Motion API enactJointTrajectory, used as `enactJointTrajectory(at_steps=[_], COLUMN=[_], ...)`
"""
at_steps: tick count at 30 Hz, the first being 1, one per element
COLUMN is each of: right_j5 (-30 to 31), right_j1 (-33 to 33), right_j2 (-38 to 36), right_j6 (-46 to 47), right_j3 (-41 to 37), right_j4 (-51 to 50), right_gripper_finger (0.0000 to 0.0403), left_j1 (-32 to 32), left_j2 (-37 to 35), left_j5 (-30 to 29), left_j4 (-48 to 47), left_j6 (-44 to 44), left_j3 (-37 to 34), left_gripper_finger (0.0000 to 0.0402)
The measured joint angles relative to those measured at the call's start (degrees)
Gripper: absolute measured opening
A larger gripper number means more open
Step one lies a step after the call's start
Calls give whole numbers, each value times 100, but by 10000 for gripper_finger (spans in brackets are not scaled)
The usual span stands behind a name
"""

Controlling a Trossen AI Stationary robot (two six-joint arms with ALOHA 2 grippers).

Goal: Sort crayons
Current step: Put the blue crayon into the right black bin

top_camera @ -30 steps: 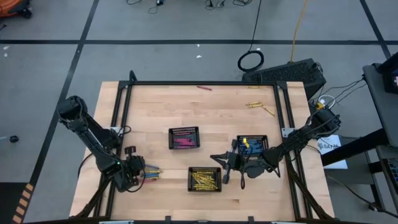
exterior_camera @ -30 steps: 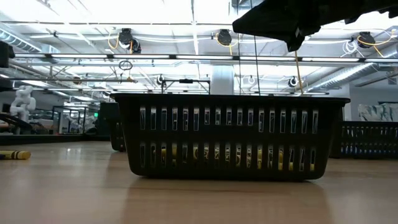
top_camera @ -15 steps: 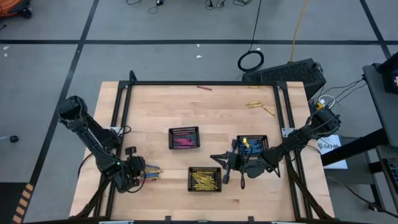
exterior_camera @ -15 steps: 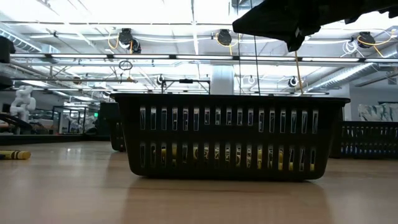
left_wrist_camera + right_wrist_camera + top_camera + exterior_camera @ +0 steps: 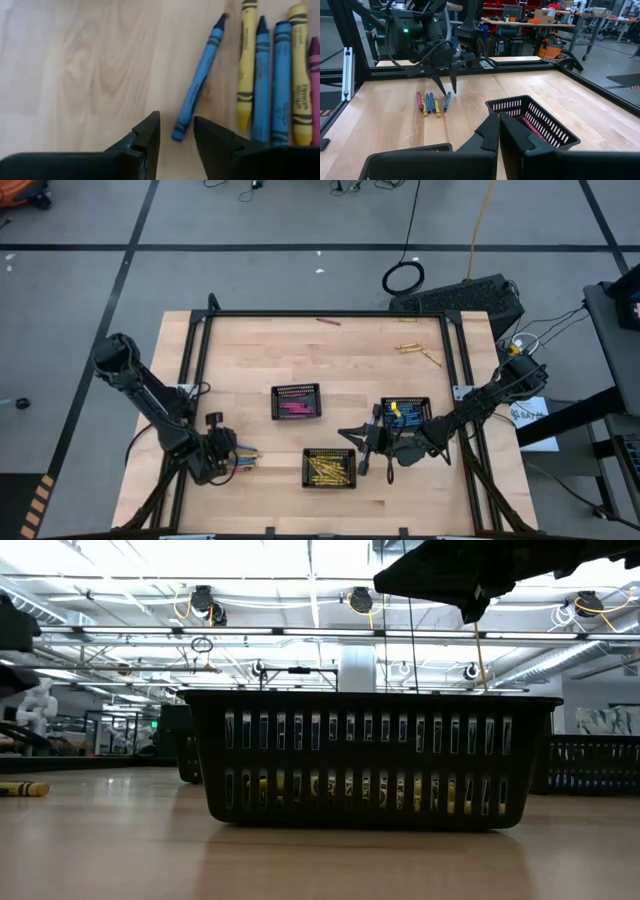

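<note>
The left gripper (image 5: pixel 176 131) hangs just above the table (image 5: pixel 250 365) with its fingers (image 5: pixel 146 134) parted and the butt end of a slanted blue crayon (image 5: pixel 198 84) between them, not yet gripped. Beside that crayon runs a row of loose crayons (image 5: pixel 272 75), yellow, blue, blue, yellow and pink, lying parallel; their lower ends are partly hidden behind the right-hand finger and the pink one is cut off at the picture's edge. From overhead this cluster (image 5: pixel 243 457) is only a smudge of colour near the table's front left.

The right gripper (image 5: pixel 498 131) is closed, fingers pressed together and empty, held above the table between the trays. The pink tray (image 5: pixel 296 402) shows pink sticks inside, the yellow tray (image 5: pixel 329 467) holds yellow ones, and the blue tray (image 5: pixel 407 411) is partly covered by the right arm. A few stray yellow crayons (image 5: pixel 417 351) and one red crayon (image 5: pixel 328 322) lie near the far edge, too small to count surely. At table height, one tray's mesh wall fills the view, hiding most behind it; a single yellow crayon (image 5: pixel 22 788) lies at the left.
</note>
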Motion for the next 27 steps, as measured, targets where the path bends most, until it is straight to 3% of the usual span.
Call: enactJointTrajectory(at_steps=[4,8,11,14,17,22,27], right_j5=[-2,44,377,736,756,748,738], right_j1=[0,103,325,595,795,870,679], right_j2=[0,-90,-396,-774,-1107,-1263,-958], right_j6=[-2,-468,-819,-1069,-1032,-325,466], right_j3=[0,0,2,2,2,2,2], right_j4=[-1,-43,-46,-307,-760,-1398,-1585], right_gripper_finger=[0,0,0,0,0,0,1], left_j1=[207,274,273,275,293,559,1111], left_j2=[-26,-19,-18,-22,-61,-149,-117], left_j5=[212,344,357,311,-357,-1685,-1878], left_j4=[400,456,416,387,447,1649,3731], left_j6=[231,258,244,228,423,1484,3330], left_j3=[-165,-148,-150,-94,107,353,392], left_gripper_finger=[113,62,17,10,9,5,1])
